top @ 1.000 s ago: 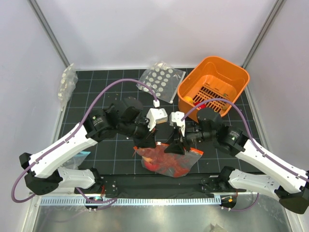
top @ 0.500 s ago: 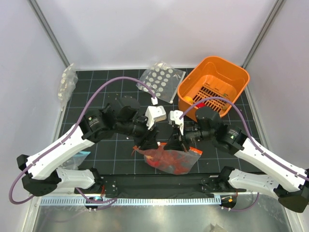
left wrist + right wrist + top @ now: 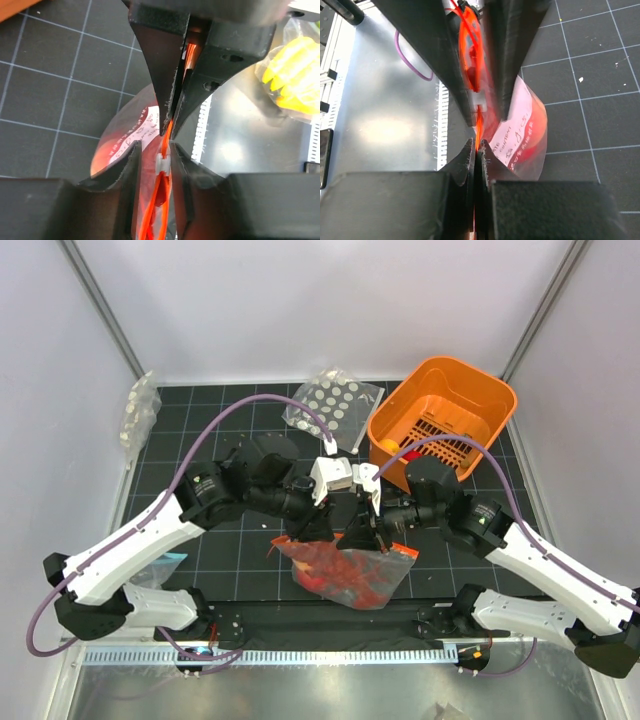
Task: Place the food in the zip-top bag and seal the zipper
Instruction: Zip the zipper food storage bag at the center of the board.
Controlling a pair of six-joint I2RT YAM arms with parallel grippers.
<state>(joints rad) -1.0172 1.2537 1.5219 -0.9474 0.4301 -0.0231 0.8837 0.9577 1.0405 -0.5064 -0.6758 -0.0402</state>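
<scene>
The zip-top bag [image 3: 345,575] hangs between my two grippers above the table's near edge, with the red toy food [image 3: 352,583] inside it. Its orange-red zipper [image 3: 152,209] runs edge-on between the fingers. My right gripper [image 3: 476,145] is shut on the zipper strip; it also shows in the top view [image 3: 362,537]. My left gripper [image 3: 155,145] straddles the strip and its white slider [image 3: 161,163] with the jaws a little apart; it also shows in the top view [image 3: 318,532]. The two grippers stand tip to tip. An orange fruit ball [image 3: 388,447] lies in the basket.
The orange slotted basket [image 3: 470,390] stands at the back right. A clear bag with white discs [image 3: 335,400] lies at the back middle, another clear bag [image 3: 140,415] at the far left edge. A bag with something yellow [image 3: 295,75] lies off the table's near edge, right of the middle.
My left gripper has slid right along the zipper toward my right gripper, and the two now nearly meet. The bag has shifted slightly with them.
</scene>
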